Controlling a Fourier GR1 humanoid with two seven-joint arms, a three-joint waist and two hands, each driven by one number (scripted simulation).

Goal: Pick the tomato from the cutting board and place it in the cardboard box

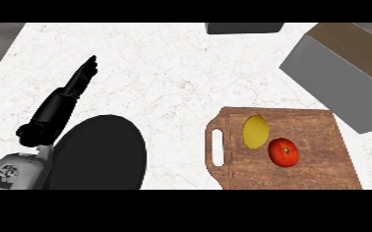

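A red tomato (283, 152) lies on the brown wooden cutting board (320, 169) at the lower right, beside a yellow lemon-like fruit (255, 131) to its upper left. The box (335, 78) stands at the right edge, behind the board, with grey outer walls and a brown inside. My left hand (69, 96) shows at the left, fingers straight and pointing up and away, far from the board and holding nothing. My right hand is nowhere in the head view.
A black round plate (102, 152) lies at the lower left, next to my left forearm. A dark grey object (243, 28) sits at the counter's far edge. White marble counter (174, 78) spreads between the plate and the board.
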